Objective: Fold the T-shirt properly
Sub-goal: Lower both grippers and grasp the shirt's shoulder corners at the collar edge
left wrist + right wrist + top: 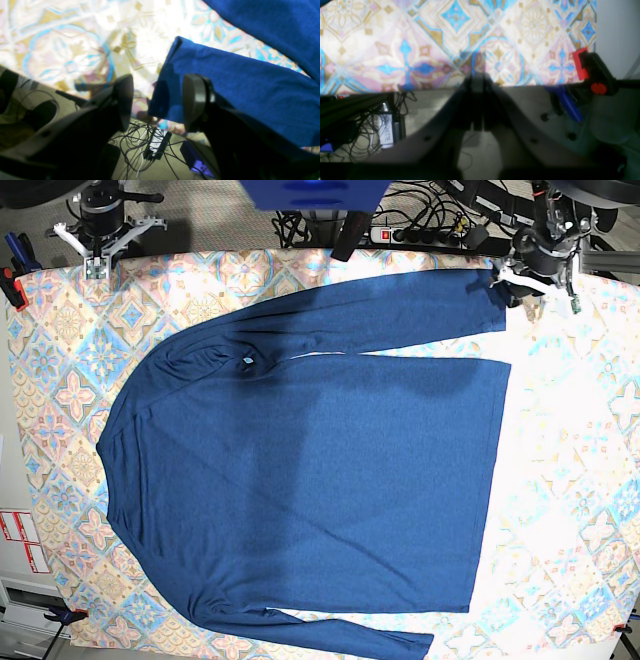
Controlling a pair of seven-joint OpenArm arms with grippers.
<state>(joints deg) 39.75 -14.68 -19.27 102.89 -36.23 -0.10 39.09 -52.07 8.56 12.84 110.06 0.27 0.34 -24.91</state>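
The dark blue T-shirt [320, 480] lies spread flat on the patterned tablecloth [570, 480], with its neck to the left and a small pale label [247, 360] showing there. One long sleeve [400, 310] runs along the far edge, and the other sleeve [350, 640] lies along the near edge. My left gripper [158, 102] is open at the far sleeve's cuff [172, 75]; the cuff lies on the cloth just beyond the fingers and is not gripped. My right gripper [477, 82] is shut and empty above the table edge, away from the shirt.
A power strip [156, 143] and tangled cables lie on the floor past the table edge. A red clamp [580, 62] and a blue-handled clamp [567, 102] grip the table edge near the right arm. Bare tablecloth shows right of the shirt's hem.
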